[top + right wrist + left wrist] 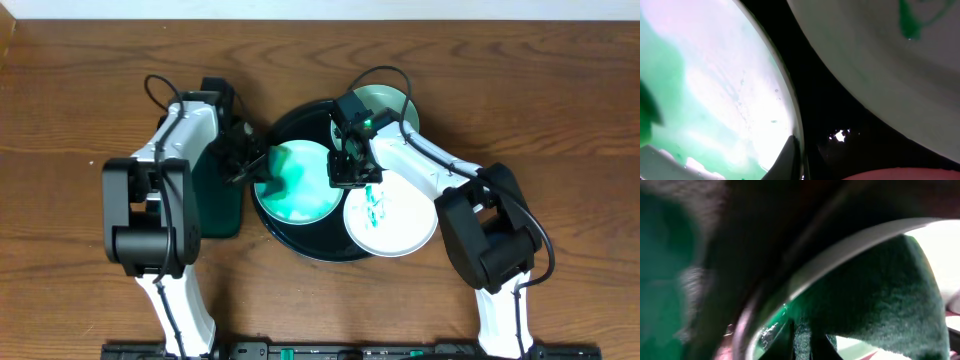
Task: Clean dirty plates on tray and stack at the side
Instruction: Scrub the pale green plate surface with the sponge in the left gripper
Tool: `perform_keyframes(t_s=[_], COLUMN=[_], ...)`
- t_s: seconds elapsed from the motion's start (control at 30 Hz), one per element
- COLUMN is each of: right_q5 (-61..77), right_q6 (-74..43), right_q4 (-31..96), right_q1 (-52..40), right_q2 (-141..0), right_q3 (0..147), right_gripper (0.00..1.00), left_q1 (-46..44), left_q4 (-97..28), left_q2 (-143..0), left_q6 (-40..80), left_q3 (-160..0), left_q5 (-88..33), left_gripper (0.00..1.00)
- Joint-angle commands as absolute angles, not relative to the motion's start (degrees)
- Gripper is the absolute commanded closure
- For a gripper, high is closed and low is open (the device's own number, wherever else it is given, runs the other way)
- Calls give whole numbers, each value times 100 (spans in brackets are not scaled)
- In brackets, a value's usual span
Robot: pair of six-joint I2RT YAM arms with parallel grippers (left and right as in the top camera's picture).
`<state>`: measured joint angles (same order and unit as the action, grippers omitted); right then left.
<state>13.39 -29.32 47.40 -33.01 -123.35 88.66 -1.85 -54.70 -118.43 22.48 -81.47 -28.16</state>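
Left hand (252,166) and right hand (345,174) lowered, angled inward

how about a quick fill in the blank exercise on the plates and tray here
The large round tray is ___ in colour.
The overhead view shows ___ small round plates.
The most smeared plate is covered in ___ streaks.
Missing words: black; three; green.

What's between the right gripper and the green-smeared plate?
Nothing visible. The right gripper is already at the right rim of the smeared plate on the tray. The left gripper is at the plate's left rim.
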Motion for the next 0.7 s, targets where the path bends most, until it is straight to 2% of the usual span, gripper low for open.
perform_keyframes(t_s=[0.0,0.1,0.3,0.67], right_q5=[1358,1358,1361,1358], right_q6=[-2823,-2825,-2823,-2821], right_q4=[4840,4845,4847,4908], right_q1=[-3417,-3417,-3417,-3417], right_q2=[-12486,-12486,-12486,-12486], right_q3=[8724,8724,8724,8724], right_gripper=[99,99,99,99], left_q1=[-180,-329,-827,-1422], left_q4=[-5771,-5918,-5922,-5214], left_q2=[-11961,-11961,-11959,-11959], left_q6=[2147,1909,1111,1234], left_q3=[-8075,-8075,-8075,-8075], left_q5=[-1686,-1885,-3277,-4298], left_gripper=[93,93,93,93])
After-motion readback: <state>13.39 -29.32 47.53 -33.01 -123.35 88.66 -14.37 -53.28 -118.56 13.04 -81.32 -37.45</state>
